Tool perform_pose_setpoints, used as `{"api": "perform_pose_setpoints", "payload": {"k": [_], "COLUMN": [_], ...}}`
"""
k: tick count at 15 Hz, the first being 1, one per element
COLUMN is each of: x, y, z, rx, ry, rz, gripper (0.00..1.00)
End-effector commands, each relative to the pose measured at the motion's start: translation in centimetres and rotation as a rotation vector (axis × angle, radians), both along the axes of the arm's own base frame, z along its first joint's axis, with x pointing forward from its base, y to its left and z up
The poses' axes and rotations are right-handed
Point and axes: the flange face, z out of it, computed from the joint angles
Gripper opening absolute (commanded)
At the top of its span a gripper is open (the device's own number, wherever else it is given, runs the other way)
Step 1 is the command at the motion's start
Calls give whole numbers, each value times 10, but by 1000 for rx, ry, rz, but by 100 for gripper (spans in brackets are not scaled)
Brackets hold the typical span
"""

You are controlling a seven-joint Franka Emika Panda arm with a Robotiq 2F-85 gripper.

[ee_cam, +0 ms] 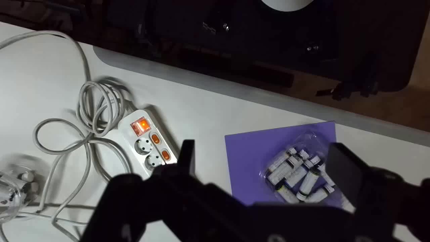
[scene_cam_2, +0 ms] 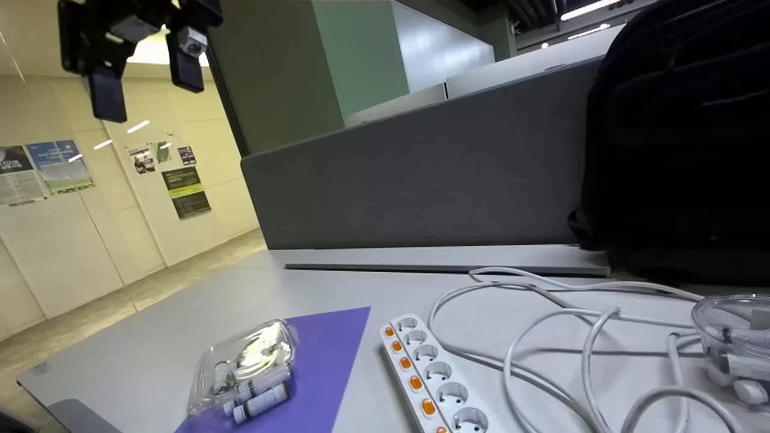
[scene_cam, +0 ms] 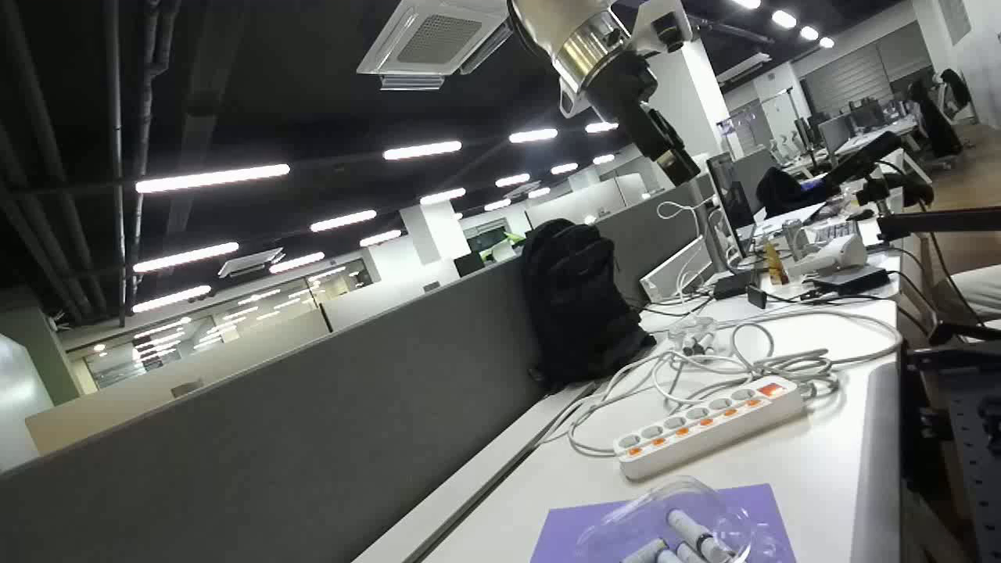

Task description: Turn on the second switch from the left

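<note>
Black tool (scene_cam_2: 151, 103), jaws wide apart, apparently well above the white power strip (scene_cam_2: 428, 379).

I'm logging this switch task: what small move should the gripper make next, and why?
Probably a sideways shift toward the power strip, before any lowering: in the wrist view the open gripper frames much of the purple sheet, while the strip lies off to one side, partly hidden by the gripper.

Power strip (scene_cam: 712, 433) lies open above (cable (ee_cam: 89, 139) alongside).
</note>
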Motion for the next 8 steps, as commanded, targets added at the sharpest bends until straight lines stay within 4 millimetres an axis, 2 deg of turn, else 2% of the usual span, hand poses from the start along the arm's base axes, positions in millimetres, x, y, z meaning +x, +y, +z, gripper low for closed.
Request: {"api": "perform_pose_setpoints", "payload": {"k": [1, 8], "x": [0, -2], "y": [0, 1], "z": [0, -8], "rx": [1, 2], "ry": [2, 20], "rz": [1, 4], "gripper": [100, 100]}}
